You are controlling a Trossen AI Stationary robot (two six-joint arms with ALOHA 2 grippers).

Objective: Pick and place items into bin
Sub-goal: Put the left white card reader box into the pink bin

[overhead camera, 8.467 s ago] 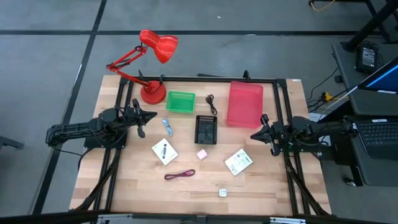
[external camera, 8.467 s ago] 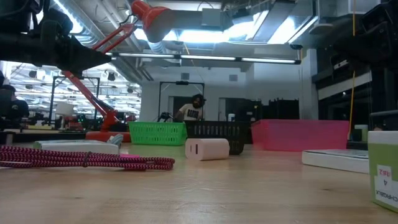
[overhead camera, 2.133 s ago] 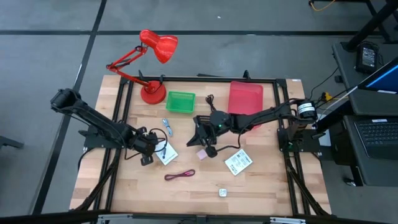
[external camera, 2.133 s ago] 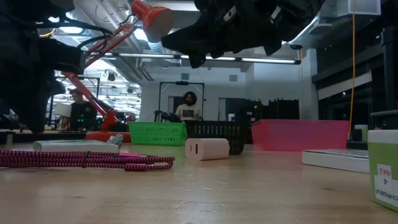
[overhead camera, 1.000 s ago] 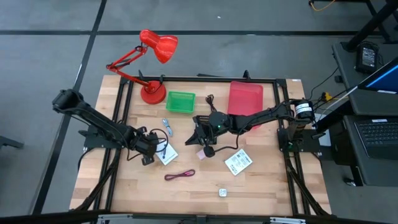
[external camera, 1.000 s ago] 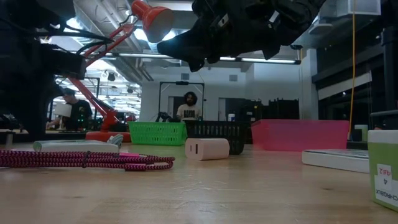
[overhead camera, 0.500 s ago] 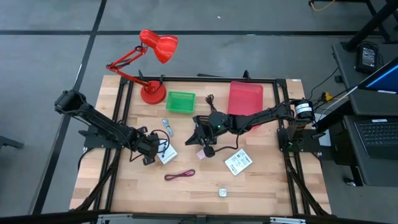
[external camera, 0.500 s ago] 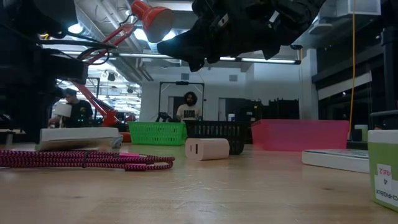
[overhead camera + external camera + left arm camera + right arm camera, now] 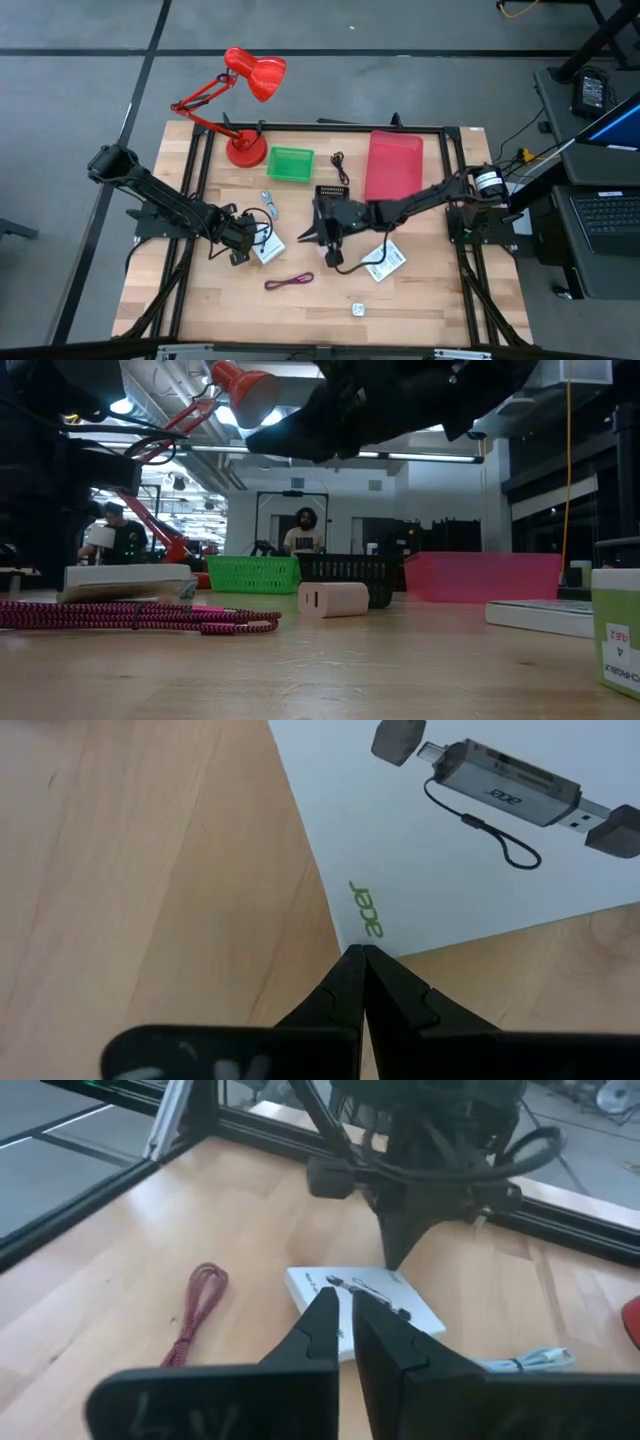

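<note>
Left claw at packet corner
My left claw is pressed together, tips touching the white packet; right claw nearly closed, empty

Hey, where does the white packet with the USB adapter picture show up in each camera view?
High view: white packet at the left hand, table centre-left.
Low view: flat slab at far left, raised behind the maroon cord.
Left wrist view: fills the top right, corner at the fingertips.
Right wrist view: centre.
Shared landmark: the maroon cord.
</note>
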